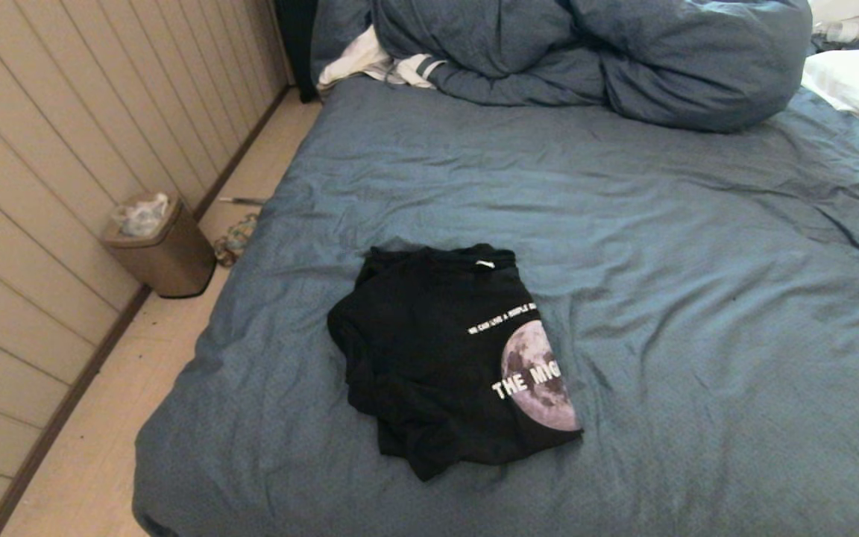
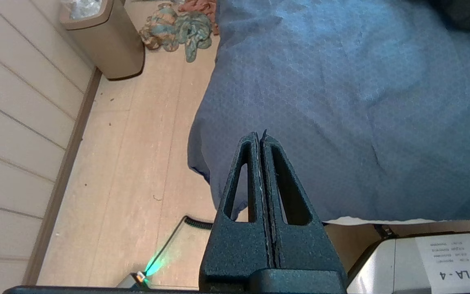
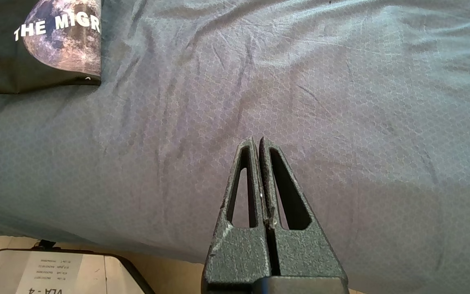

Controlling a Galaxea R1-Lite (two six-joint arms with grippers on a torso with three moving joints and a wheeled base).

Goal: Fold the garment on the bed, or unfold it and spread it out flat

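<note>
On the bed (image 1: 698,313), near-left: garment (image 1: 437,358), folded, moon print up. Left gripper (image 2: 259,136) and right gripper (image 3: 257,141): jaws closed, empty, at near edge.

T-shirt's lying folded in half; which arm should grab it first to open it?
Probably right: the right gripper, shut, has the T-shirt in its view. The left gripper, shut, sees only the bed corner and floor.

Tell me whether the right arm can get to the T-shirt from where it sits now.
Probably yes. The right tool hangs shut above bare sheet at the near edge of the bed, and the folded T-shirt lies off to its side with nothing between them. It must open first.
</note>
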